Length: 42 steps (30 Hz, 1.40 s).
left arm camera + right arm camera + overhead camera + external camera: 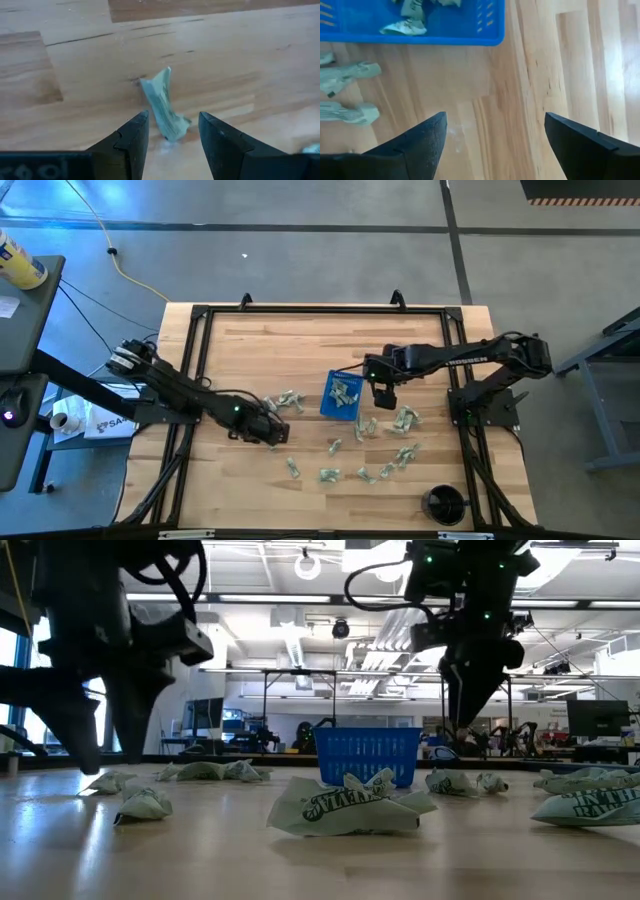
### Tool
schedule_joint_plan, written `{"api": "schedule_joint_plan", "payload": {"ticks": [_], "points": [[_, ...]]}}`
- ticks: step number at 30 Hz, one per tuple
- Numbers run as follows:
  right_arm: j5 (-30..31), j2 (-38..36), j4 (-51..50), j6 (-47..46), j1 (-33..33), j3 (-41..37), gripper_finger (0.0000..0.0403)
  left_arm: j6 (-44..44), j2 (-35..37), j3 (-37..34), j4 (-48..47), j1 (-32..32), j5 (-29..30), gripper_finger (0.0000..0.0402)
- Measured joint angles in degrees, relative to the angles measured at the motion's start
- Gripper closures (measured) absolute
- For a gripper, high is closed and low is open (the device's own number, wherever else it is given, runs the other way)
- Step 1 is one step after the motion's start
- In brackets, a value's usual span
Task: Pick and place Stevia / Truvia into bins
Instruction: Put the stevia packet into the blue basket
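Several crumpled pale green and white sachets (pixel 385 452) lie scattered on the wooden table, and a few lie in the blue bin (pixel 343 396) near the middle. My left gripper (pixel 276 432) is low over the table, left of the bin. It is open, and one crumpled sachet (pixel 165 107) lies on the wood between its fingertips (pixel 172 117), apart from both fingers. My right gripper (pixel 383 397) hangs just right of the bin, wide open and empty (pixel 495 120) over bare wood. The bin (pixel 420 22) with its sachets (pixel 405 26) shows just ahead of it.
A round black cup (pixel 445 503) stands at the near right corner. Two loose sachets (pixel 347 75) lie beside the bin close to my right gripper. A group of sachets (pixel 288 400) lies just beyond my left gripper. In the low view the bin (pixel 367 754) stands behind a large sachet (pixel 345 808).
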State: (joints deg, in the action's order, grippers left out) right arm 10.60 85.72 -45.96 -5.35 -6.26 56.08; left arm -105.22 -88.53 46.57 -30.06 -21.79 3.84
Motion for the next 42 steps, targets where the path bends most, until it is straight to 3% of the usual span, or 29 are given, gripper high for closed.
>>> {"api": "schedule_joint_plan", "payload": {"ticks": [8, 17, 20, 25, 31, 37, 42], "points": [[0.0, -1.7, 0.0, -0.2, 0.0, 0.0, 0.0078, -1.2, -4.1, 0.3, 1.2, 0.0, 0.0, 0.0212], [2.9, -5.0, 0.3, 2.0, 0.0, 0.0, 0.0078, -0.5, -3.8, 0.1, -1.1, 0.5, 3.4, 0.037], [3.6, -9.1, 0.4, 2.9, 0.8, 0.0, 0.0078, 1.8, -3.2, 0.7, -1.4, 2.1, 6.7, 0.0379], [8.8, -17.2, -0.9, 0.9, 1.7, 0.0, 0.0078, 12.2, -0.1, 6.6, -2.8, 7.0, 11.9, 0.0359], [12.8, -22.6, -7.0, -6.5, 1.7, 0.0, 0.0078, 34.8, 1.2, 15.0, 0.5, 14.7, 15.3, 0.038], [13.1, -23.4, -10.2, -10.3, 2.3, 0.0, 0.0078, 50.1, -3.0, 20.1, 9.8, 23.8, 6.9, 0.0372], [13.2, -23.6, -11.1, -12.1, 3.8, 0.0, 0.0078, 55.8, -8.9, 26.8, 10.1, 25.6, 2.1, 0.0379]]}}
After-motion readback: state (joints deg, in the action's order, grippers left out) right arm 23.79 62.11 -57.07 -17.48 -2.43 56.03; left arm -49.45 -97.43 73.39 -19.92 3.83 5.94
